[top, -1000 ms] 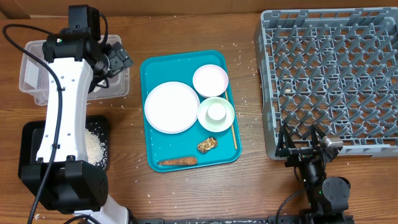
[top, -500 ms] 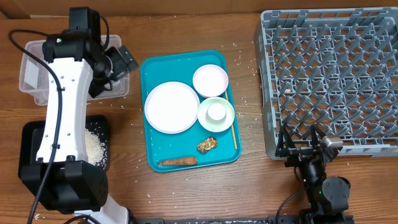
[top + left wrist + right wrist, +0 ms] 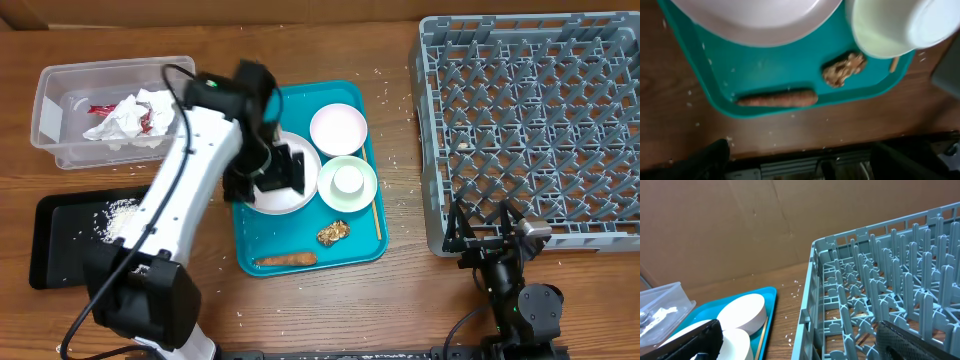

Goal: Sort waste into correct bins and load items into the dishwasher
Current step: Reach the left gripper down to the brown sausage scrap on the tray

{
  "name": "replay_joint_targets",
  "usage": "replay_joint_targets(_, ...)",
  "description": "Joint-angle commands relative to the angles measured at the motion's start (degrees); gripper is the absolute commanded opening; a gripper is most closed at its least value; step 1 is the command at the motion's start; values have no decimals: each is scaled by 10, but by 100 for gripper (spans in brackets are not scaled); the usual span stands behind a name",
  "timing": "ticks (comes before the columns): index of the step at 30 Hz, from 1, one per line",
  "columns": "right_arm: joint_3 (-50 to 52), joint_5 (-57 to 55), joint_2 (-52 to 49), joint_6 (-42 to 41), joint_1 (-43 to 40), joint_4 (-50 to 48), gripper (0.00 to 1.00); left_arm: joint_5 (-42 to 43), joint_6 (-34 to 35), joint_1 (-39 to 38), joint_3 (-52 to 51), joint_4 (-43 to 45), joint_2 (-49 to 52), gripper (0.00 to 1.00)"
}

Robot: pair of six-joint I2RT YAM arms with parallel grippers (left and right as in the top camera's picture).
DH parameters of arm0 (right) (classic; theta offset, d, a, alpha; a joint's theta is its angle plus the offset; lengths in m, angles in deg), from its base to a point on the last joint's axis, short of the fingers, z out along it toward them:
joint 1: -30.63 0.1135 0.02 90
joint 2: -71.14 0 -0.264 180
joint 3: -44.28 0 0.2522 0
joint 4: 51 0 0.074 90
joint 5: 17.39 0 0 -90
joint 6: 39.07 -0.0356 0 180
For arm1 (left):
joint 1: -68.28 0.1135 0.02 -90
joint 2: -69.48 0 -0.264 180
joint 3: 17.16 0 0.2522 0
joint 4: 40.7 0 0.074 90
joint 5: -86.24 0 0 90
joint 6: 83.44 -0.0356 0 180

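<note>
Teal plastic tray (image 3: 250, 250): we log a wrinkled orange-brown stick (image 3: 777, 98) near the left claw (image 3: 285, 170) (spread wide, empty) above the glossy round plate (image 3: 755, 17); right claw (image 3: 484, 228) likewise

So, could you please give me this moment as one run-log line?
left gripper: open, over plate | right gripper: open, by rack | napkin: in clear tub | carrot, food lump: on teal tray
</note>
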Motion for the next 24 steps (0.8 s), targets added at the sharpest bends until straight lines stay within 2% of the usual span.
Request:
replay_joint_targets(1,6,-5,5,4,-1,-4,100,-39,82,-16,-60,10,6,90)
replay_joint_targets(6,6,-5,5,4,-1,-4,100,-36,163,-10,-130,53,-21,91)
replay_joint_targets(10,6,-5,5,4,-1,-4,100,-2,222,-14,-210,121,-75,91)
replay_joint_targets(11,6,-5,5,4,-1,-4,100,-1,270,-17,-254,159,-111,92)
replay_joint_targets(14,6,-5,5,4,-1,-4,100,-16,358,-18,-313,209,-166,94)
replay_joint_targets(18,6,-5,5,4,-1,-4,100,-46,463,-20,-361,249,-209,97)
replay_joint_targets(21,6,-5,5,4,-1,-4,100,-39,510,-24,-382,251,-210,98)
replay_joint_targets(24,6,-5,5,4,-1,-4,100,-19,536,-39,-415,290,-209,98)
